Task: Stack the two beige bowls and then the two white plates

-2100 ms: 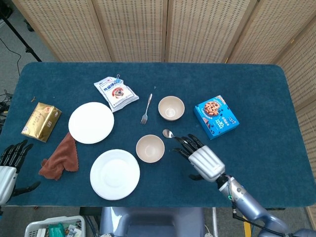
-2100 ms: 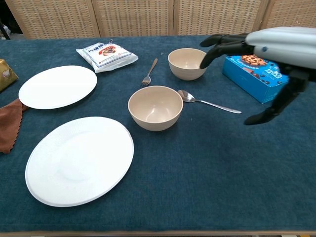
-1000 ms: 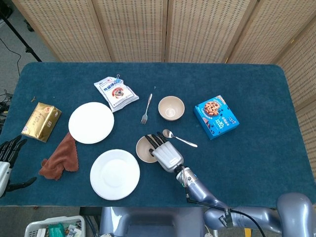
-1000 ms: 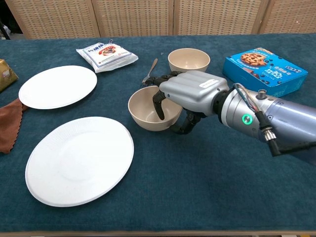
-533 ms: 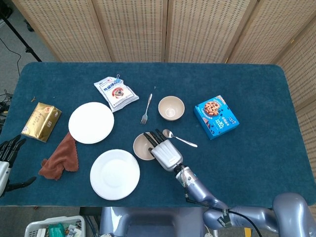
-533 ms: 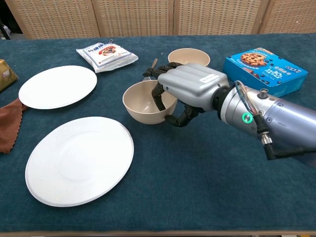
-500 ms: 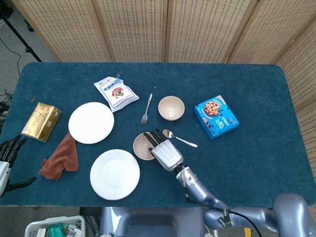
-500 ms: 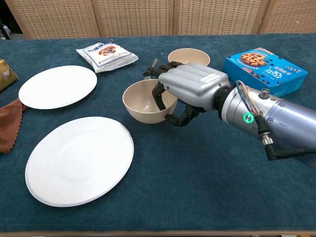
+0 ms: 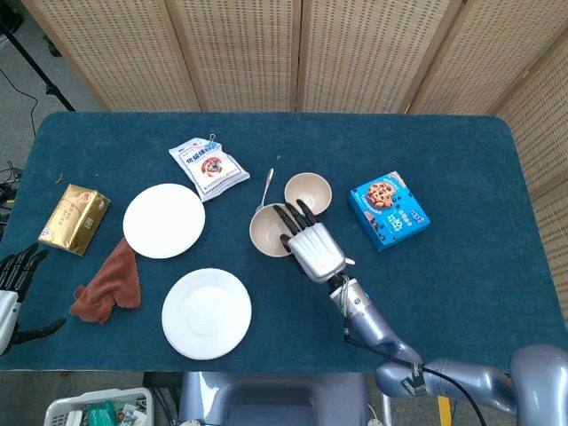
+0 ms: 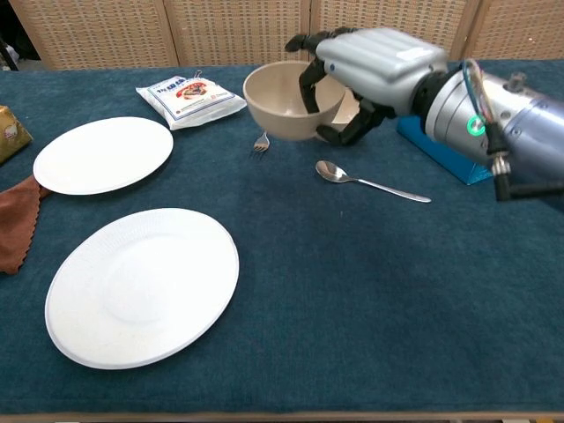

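The right hand point(image 10: 366, 75) is gripping one beige bowl point(image 10: 286, 101) by its rim, holding it raised just left of the other bowl point(image 9: 308, 193).

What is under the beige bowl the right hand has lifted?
Below the raised beige bowl held by the right hand lies the silver fork on blue cloth; its handle and most of the second beige bowl are hidden.

beige bowl point(image 10: 284, 101) lifted | second bowl point(image 9: 308, 192) on table | two white plates point(image 10: 143, 285) point(image 10: 103, 154) apart
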You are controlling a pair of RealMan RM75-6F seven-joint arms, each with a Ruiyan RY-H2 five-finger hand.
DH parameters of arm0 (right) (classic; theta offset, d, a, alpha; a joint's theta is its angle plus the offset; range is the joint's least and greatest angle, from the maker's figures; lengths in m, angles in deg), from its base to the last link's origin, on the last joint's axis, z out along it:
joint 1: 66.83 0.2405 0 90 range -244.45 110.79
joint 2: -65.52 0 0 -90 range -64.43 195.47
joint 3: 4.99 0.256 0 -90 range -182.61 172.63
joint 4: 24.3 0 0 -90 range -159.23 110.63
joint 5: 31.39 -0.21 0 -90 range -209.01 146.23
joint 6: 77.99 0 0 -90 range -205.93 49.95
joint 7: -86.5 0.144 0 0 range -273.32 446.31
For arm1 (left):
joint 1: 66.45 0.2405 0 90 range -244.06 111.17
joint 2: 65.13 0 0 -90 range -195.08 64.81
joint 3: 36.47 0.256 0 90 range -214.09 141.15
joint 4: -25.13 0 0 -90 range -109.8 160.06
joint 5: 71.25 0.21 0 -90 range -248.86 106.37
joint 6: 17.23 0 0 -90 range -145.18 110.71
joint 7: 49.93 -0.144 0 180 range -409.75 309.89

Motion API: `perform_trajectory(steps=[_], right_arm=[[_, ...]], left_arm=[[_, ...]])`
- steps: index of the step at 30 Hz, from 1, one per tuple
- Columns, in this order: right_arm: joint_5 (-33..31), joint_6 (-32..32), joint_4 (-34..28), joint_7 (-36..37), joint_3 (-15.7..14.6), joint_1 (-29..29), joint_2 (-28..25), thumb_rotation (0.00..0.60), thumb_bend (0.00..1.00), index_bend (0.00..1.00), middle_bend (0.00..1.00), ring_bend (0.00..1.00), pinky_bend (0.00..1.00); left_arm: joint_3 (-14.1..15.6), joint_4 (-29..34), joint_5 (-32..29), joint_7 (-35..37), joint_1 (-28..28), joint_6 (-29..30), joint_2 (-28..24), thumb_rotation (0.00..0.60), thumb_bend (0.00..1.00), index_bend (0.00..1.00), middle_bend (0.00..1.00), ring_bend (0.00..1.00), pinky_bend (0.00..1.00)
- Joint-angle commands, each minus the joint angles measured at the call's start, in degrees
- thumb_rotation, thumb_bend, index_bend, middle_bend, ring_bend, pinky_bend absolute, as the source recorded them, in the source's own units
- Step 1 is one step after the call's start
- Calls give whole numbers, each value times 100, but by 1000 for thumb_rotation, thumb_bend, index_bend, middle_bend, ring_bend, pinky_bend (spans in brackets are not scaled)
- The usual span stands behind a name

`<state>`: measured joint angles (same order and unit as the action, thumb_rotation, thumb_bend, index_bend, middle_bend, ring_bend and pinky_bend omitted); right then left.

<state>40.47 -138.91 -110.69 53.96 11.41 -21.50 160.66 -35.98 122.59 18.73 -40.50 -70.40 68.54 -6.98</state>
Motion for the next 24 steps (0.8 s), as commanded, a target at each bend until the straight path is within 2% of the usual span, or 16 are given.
perform_trajectory(steps=[1, 4, 8, 18, 24], right_arm=[[-431, 134, 138, -136, 390, 185, -172, 600, 555, 661, 52, 0, 0], [-870, 376, 536, -194, 647, 396, -185, 600, 554, 661, 52, 0, 0], [-1261, 610, 1141, -174, 813, 641, -59, 600, 554, 660, 52, 0, 0], [-1725, 1131, 2687, 0, 866, 1202, 544, 600, 558, 661, 52, 0, 0], [-1842, 1307, 2977, 105, 774, 1275, 674, 600, 579, 667, 56, 0, 0]], left_arm=[[-6, -6, -22, -36, -21, -46, 25, 600, 2, 1, 0, 0, 0], [-10, 5, -36, -92, -33, -71, 47, 600, 3, 1, 0, 0, 0], [-38, 26, -91, -158, -30, -65, 71, 600, 3, 1, 0, 0, 0], [-145, 17, -418, -303, -94, -254, 123, 600, 3, 1, 0, 0, 0], [-167, -11, -542, -380, -140, -385, 166, 600, 2, 1, 0, 0, 0]])
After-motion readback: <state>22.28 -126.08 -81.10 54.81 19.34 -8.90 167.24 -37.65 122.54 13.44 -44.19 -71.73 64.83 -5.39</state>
